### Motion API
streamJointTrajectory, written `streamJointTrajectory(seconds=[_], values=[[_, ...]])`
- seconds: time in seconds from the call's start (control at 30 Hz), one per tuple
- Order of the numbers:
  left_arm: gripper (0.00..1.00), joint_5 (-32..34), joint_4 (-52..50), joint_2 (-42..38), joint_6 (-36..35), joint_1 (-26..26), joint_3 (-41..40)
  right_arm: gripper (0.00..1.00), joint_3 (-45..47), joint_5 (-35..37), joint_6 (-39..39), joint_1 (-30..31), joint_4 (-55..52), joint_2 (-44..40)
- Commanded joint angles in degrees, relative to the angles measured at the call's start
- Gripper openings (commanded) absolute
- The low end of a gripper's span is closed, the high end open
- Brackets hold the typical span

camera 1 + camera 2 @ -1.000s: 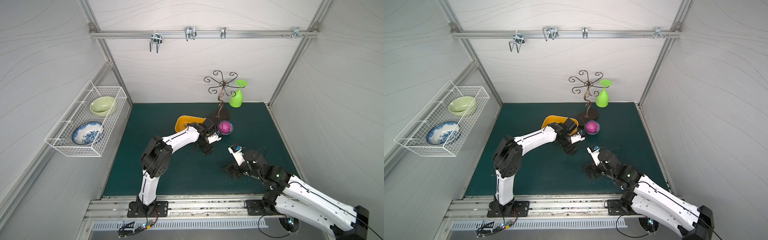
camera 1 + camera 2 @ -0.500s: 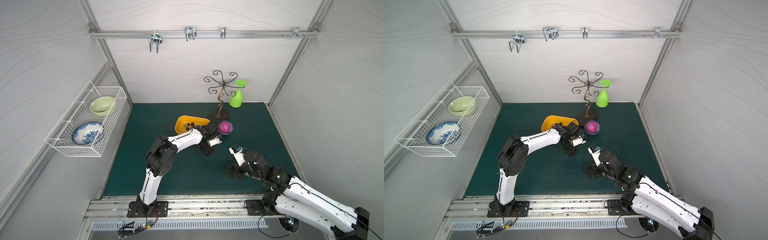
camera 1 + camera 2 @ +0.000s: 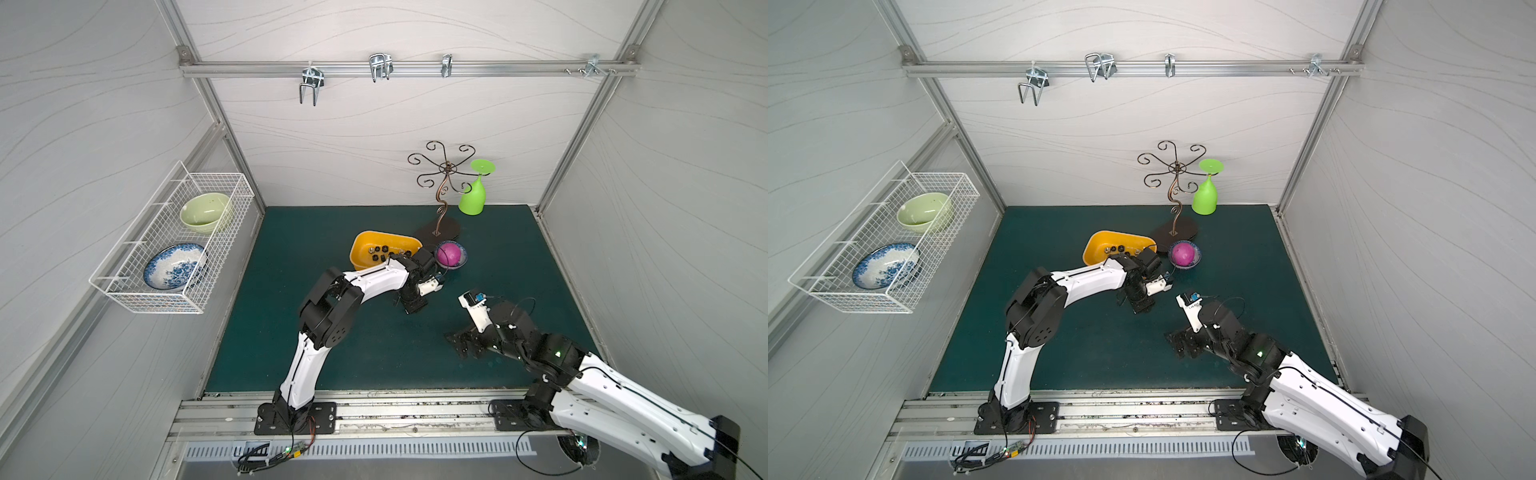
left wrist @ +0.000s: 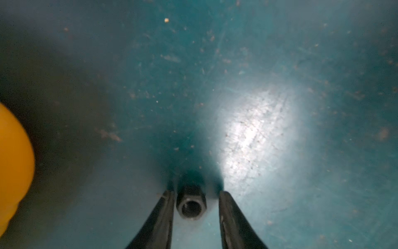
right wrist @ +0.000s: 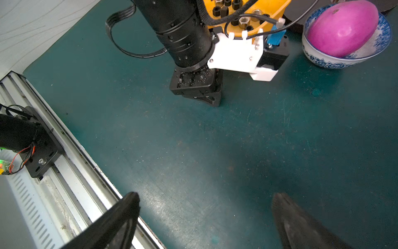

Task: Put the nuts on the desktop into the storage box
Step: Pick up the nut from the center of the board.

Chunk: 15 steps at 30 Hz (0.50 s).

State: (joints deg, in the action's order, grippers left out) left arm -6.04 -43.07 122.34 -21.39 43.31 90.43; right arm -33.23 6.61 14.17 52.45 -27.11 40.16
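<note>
My left arm has swung off the storage box (image 3: 359, 254) and dropped to the surface (image 3: 332, 353) just in front of it, so the box is now only partly covered in both top views. The right arm hasn't budged. Left hand (image 4: 195, 194) is narrow, with fingers either side of one black nut (image 4: 191, 204). One finger is touching or nearly touching it and there's a gap at the other, so no grip yet. Right hand (image 5: 205, 197) is wide, holds nothing, and hovers low over bare surface. Progress: a batch of nuts (image 5: 224, 9) is already in the box and this one is still on the surface. I see no other loose ones, but they're too small to rule out. The nut's bore faces back up along my fingers, so it's probably flat on one face with its axis roughly upright. It's stubby, with no real long axis.
</note>
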Motion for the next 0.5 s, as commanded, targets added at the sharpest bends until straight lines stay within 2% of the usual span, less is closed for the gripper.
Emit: streamJointTrajectory(seconds=[0.0, 0.2, 0.27, 0.47], values=[[0.32, 1.36, -1.48, 2.46, -0.68, 0.29, 1.67, 0.99, -0.30, 0.55, 0.68, 0.34, -0.92, -1.25], [0.15, 1.76, -2.42, 2.81, -1.06, 0.38, 2.63, 0.99, -0.08, 0.85, 0.69, 0.29, -0.88, -1.92], [0.06, 2.47, -3.19, 2.73, -1.36, 0.46, 3.14, 0.99, -0.07, 1.10, 0.61, 0.31, -0.91, -1.93], [0.06, 2.97, -4.25, -0.50, -1.81, 0.46, 3.60, 0.99, 0.14, 1.07, 0.51, 0.31, -0.84, -1.70]])
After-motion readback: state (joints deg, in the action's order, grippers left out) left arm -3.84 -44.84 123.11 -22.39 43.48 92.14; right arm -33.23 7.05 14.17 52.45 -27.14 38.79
